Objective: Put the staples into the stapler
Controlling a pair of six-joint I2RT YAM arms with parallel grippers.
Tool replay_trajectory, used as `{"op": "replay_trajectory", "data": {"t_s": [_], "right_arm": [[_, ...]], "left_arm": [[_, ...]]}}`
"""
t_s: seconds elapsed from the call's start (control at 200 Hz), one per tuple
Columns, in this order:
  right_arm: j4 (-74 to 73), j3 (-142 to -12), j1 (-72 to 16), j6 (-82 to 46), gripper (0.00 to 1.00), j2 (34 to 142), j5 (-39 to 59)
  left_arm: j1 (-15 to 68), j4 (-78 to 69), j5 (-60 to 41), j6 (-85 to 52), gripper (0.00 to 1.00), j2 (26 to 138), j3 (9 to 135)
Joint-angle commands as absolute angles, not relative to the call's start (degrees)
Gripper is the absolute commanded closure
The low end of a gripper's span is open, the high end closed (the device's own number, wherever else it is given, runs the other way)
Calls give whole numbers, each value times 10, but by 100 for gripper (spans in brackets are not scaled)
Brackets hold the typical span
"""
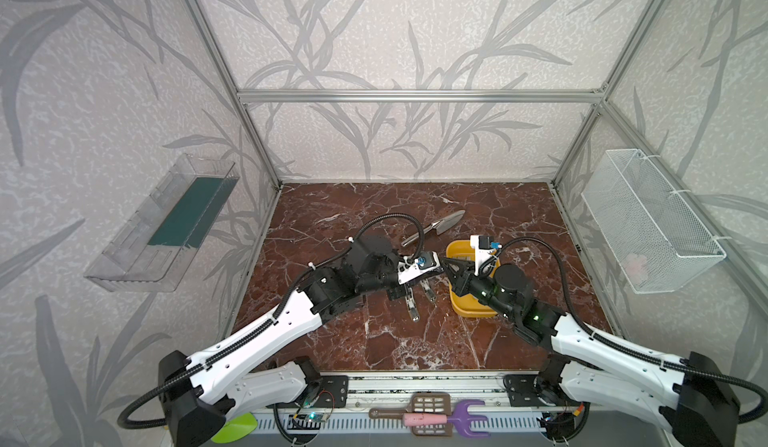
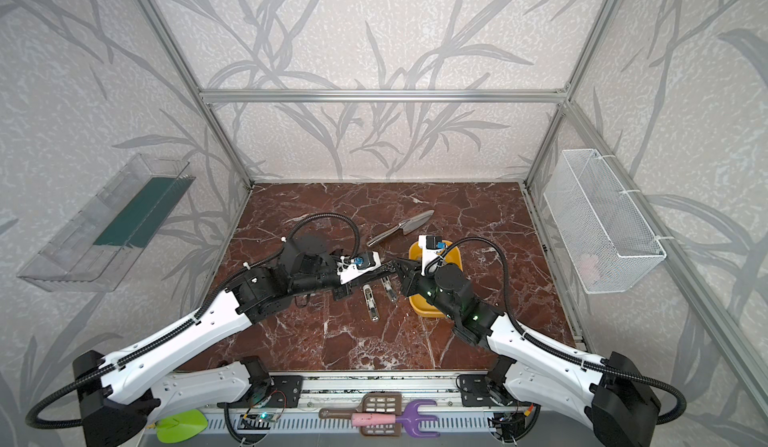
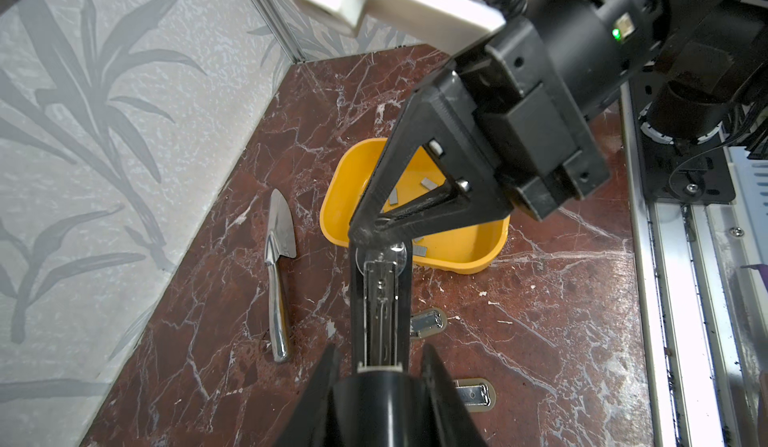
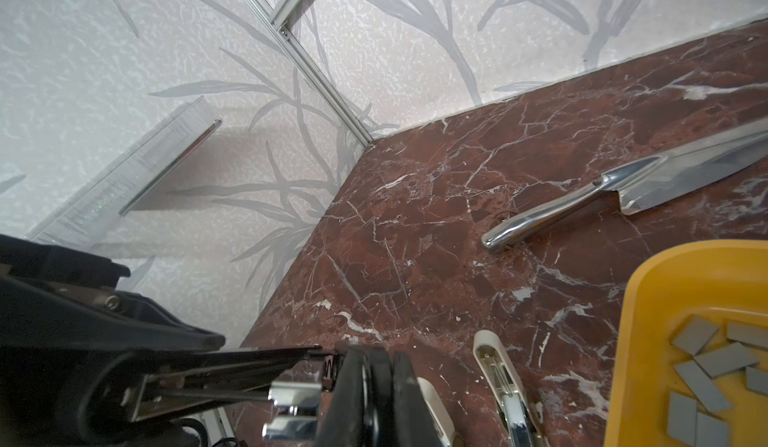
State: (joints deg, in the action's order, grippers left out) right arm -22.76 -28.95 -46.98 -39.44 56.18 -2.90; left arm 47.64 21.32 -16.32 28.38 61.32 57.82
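We found the staples (image 4: pixel 702 364) lying loose in the yellow tray (image 4: pixel 648 295) on the marble table (image 1: pixel 374 341). Just beside the tray, the black stapler (image 3: pixel 380 299) was held off the table with its metal channel exposed. The left gripper (image 3: pixel 380 366) was clamped on the stapler's rear body. The right gripper (image 3: pixel 365 233) had its jaws pressed together at the stapler's front tip; we could not tell whether they pinched a strip. Two pale staplers (image 3: pixel 428 324) lay on the table beneath, a steel trowel (image 3: pixel 276 282) farther off.
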Motion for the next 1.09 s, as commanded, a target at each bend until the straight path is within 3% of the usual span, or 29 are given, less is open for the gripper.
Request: {"op": "replay_trajectory", "data": {"t_s": [0.0,0.46,0.98,1.09], "right_arm": [[-150,-272,-455,-380,100,577,-74],[-146,-269,-440,-393,100,587,-66],[-150,-249,-398,-433,100,592,-46],[-156,-254,-396,-434,95,602,-30]], "left_arm": [[469,131,-216,269,100,575,585],[418,70,-263,234,100,535,553],[297,-106,-416,115,100,465,482],[291,-116,-439,107,100,460,481]]}}
